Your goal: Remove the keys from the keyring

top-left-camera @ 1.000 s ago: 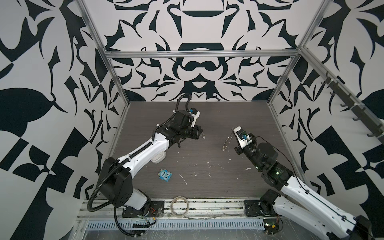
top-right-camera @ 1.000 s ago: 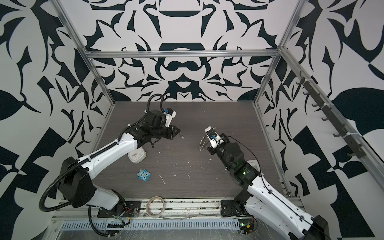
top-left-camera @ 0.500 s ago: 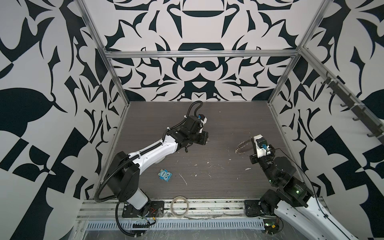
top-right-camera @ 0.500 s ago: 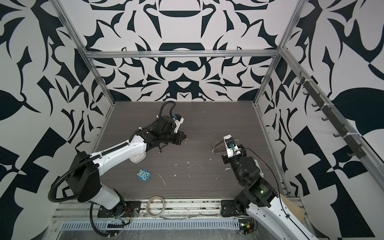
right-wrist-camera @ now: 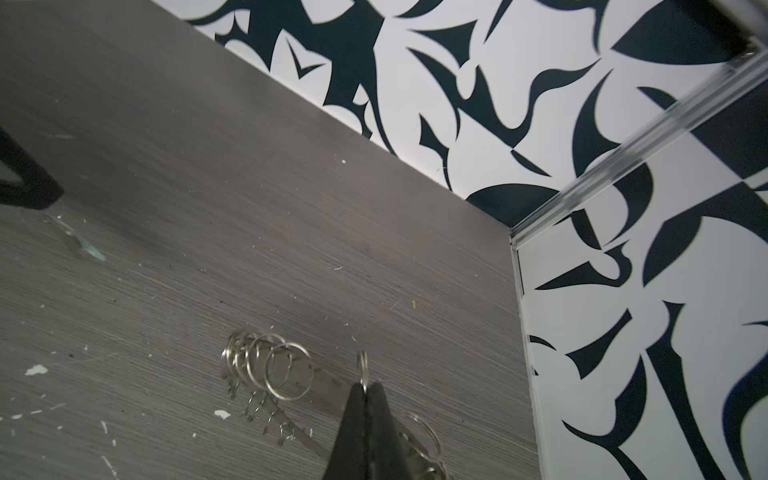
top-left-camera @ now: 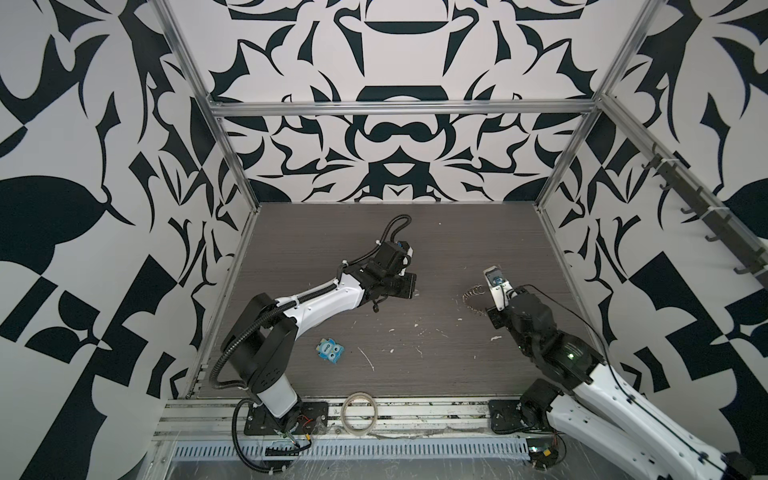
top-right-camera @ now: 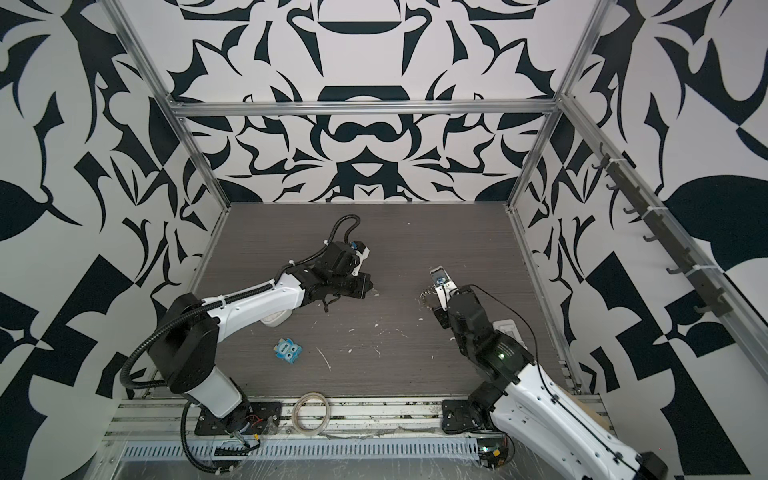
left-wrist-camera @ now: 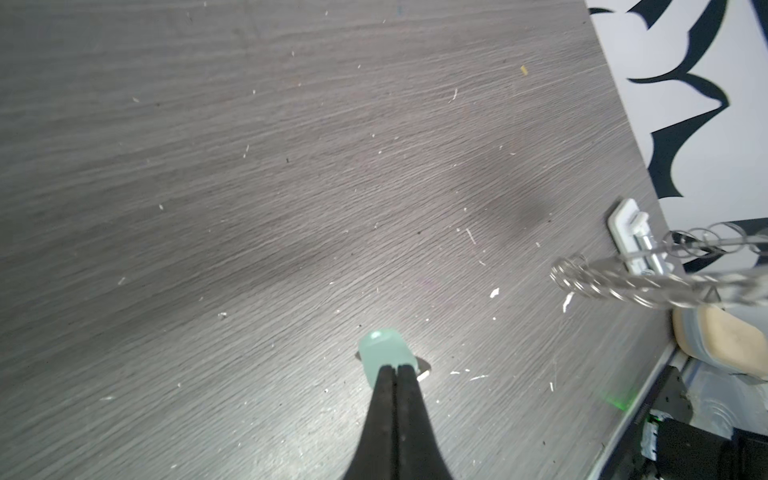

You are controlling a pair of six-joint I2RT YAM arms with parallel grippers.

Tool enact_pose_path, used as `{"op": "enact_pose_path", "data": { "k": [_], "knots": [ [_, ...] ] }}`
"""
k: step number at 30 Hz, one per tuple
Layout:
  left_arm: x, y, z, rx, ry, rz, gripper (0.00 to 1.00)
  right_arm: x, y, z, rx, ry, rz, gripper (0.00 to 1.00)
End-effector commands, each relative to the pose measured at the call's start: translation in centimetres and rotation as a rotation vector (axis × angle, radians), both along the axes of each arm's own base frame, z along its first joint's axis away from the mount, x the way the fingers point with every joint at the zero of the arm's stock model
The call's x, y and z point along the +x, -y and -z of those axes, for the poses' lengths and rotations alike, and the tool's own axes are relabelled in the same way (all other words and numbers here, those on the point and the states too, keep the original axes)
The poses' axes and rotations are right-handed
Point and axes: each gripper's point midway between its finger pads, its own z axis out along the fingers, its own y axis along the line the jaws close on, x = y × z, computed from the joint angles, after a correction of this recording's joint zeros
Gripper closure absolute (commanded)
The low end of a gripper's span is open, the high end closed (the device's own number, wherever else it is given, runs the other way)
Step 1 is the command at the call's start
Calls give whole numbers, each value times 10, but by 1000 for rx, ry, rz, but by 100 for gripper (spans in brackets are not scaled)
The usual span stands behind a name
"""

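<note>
Left fingers (left-wrist-camera: 383, 401) clenched on mint key tag (left-wrist-camera: 382, 349), metal blade mostly hidden, right fingers (right-wrist-camera: 353, 417) pinching keyring (right-wrist-camera: 316, 380), partly cropped

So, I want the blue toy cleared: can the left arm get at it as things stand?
Probably: the blue toy lies alone on open table near the left arm. But the left tool is shut, apparently on the key, so that must go down first.

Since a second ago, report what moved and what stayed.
The left tool, shut on the silver key with its pale mint plastic tag, shifted slightly right. The right tool, shut on the grey metal keyring fringed with split rings, moved right as its arm folded back. Both grips held; the small blue toy stayed.
</note>
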Motion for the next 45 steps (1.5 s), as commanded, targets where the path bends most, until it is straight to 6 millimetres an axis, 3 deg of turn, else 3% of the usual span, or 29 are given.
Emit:
{"op": "enact_pose_path", "data": {
  "k": [1, 14, 18, 31, 40, 41, 44, 45],
  "knots": [
    [-4, 1, 7, -4, -34, -7, 100, 26, -11, -10, 7, 55, 27, 100],
    [2, 3, 11, 21, -59, -18, 100, 131, 4, 44, 81, -169, 81, 100],
    [7, 9, 15, 28, -68, -8, 100, 152, 4, 61, 92, -223, 67, 100],
    [24, 8, 35, 85, -118, -36, 100, 179, -4, 121, 119, -400, 64, 100],
    [35, 9, 60, 120, -186, -57, 100, 184, -8, 143, 122, -493, 69, 100],
    [37, 8, 62, 127, -191, -65, 100, 185, -8, 143, 125, -497, 69, 99],
    [43, 3, 70, 148, -215, -87, 100, 188, -8, 139, 142, -500, 72, 81],
    [45, 2, 72, 155, -221, -94, 100, 188, -9, 137, 151, -502, 68, 79]
  ]
}}
